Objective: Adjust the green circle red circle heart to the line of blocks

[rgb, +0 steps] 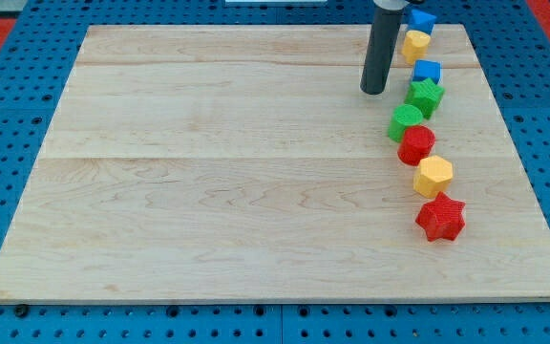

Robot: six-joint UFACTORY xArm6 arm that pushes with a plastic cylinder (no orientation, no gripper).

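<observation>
Eight blocks stand in a bent line near the view's right side of the table (208, 191). No claw exists on this arm, only the rod, so open or closed cannot be told. The tip (374, 92) rests left of the blue cube (428, 71) and the green star (426, 96). The green circle (405, 120) and the red circle (415, 144) lie slightly left of the line, probably why the tip waits on that side. Below follow the yellow hexagon (433, 176) and the red star (440, 218); above, the yellow heart (415, 43) and a blue block (420, 19).
</observation>
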